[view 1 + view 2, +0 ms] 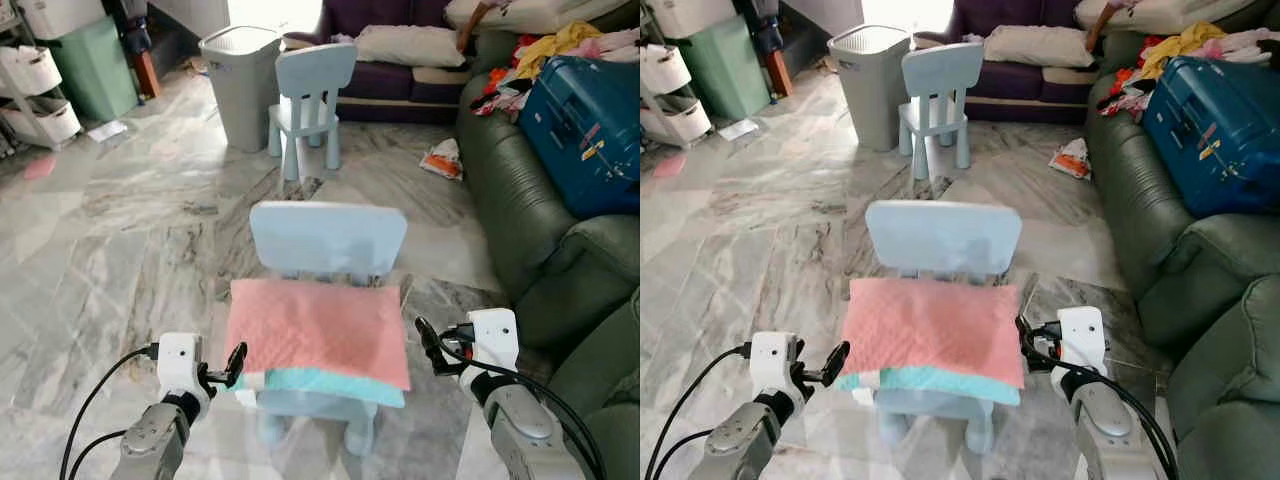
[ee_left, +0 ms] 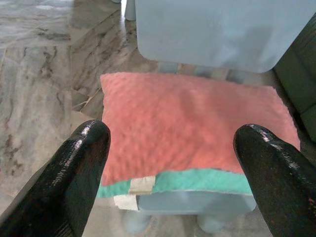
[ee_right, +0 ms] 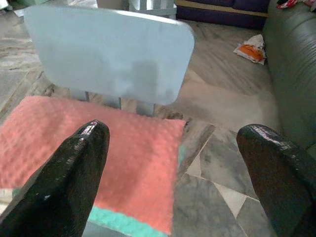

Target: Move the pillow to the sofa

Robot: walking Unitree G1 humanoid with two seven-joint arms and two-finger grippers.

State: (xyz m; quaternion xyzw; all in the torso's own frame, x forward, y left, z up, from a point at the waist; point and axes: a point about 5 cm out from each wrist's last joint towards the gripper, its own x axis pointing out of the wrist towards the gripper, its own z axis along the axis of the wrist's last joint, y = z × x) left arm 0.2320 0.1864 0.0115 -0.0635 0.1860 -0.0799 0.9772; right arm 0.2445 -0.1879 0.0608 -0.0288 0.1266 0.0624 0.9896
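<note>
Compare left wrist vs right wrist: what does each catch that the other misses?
Left wrist: the pillow's near left corner with its teal underside and a white tag, plus the chair's front legs below. Right wrist: more of the green sofa, an orange packet lying on the floor, and the purple couch beyond. Both: the pink pillow lying on the light blue chair, the marble floor, and that gripper's own open black fingers framing the view.
</note>
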